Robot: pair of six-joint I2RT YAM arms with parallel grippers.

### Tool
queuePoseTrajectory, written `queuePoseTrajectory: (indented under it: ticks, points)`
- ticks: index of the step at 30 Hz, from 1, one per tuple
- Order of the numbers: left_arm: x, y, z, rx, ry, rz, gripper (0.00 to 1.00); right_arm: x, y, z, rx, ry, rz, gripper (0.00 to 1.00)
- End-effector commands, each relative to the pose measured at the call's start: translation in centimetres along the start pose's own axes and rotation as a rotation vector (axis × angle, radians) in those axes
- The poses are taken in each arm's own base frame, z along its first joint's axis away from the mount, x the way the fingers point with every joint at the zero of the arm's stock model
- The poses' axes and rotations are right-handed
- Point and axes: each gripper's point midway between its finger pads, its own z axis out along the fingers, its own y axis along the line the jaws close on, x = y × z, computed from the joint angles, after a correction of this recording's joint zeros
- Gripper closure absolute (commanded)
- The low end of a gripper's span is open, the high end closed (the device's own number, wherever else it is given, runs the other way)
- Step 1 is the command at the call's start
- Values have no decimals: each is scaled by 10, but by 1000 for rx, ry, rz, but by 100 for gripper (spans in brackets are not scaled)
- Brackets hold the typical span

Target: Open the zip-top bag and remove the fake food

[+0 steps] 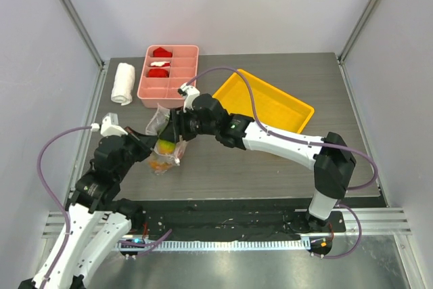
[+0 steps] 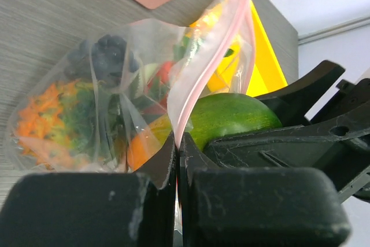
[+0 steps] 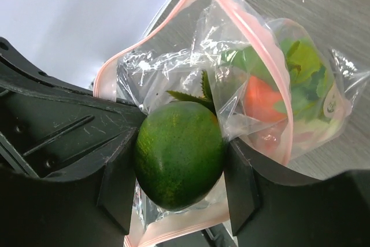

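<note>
Step in hand: removal of fake food, with the zip judged already open and the first piece gripped at the mouth.
Left claw [image 2: 176, 143]: pressed together on the pale pink zip strip [image 2: 208, 56] of the clear floppy zip-top bag [image 2: 115, 85], pinching one lip of the mouth.
Right claw [image 3: 179, 172]: closed around the green plastic mango [image 3: 179, 154], one finger on each side.
Bag position: held up off the grey desk [image 1: 237, 167] between the two arms, just in front of the pink divided tray [image 1: 169, 89].
Mango position: right at the bag's mouth, beside the pink strip; whether fully free of the film, cannot tell.
Bag contents: dark purple grapes [image 2: 107, 53], an orange carrot-like piece [image 2: 43, 122], a spiky green pineapple top [image 3: 193, 93], other orange and green pieces blurred by the film.
Pink tray contents: red and white pieces [image 1: 160, 62] in the far compartments.
Yellow flat tray [image 1: 270, 103]: no piece visible on its uncovered part; probable drop place.
Rolled white towel [image 1: 123, 83]: left of the pink tray, apart from the action.
Next move: calls for drawing the mango away from the mouth against a firm left pinch, then release over a tray.
Risk: film clinging to the mango and dragging the bag along.
</note>
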Motion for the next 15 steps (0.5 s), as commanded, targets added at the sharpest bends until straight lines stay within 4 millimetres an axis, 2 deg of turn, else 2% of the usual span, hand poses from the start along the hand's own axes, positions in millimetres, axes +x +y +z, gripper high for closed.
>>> queuePoseTrajectory:
  ticks: [1, 3, 4, 5, 7, 8, 10, 11, 12, 13, 15]
  points:
    - [12, 8, 17, -39, 38, -34, 100, -22, 32, -4, -196, -79, 129, 58]
    - [17, 10, 21, -46, 53, -37, 100, -15, 28, -5, -182, -59, 129, 47]
    - [20, 12, 23, -51, 59, -40, 100, -14, 24, -5, -165, -52, 116, 36]
    - [22, 12, 25, -48, 64, -41, 100, -7, 17, -5, -130, -27, 115, 35]
    - [29, 15, 27, -41, 76, -50, 100, -8, 12, -7, -83, -19, 85, 31]
    - [31, 17, 27, -42, 80, -55, 100, 1, 4, -9, -39, 24, 84, 29]
    - [38, 21, 29, -41, 97, -73, 100, -1, 4, -10, -7, 39, 65, 28]
    - [40, 22, 29, -36, 99, -79, 100, 10, -4, -10, 49, 78, 44, 28]
    - [43, 23, 29, -33, 105, -81, 100, 1, 2, -12, 58, 68, 20, 24]
    - [46, 26, 30, -40, 110, -86, 100, 12, 0, -14, 99, 105, -9, 23]
    - [46, 27, 30, -35, 104, -91, 100, 5, -1, -16, 161, 81, -32, 23]
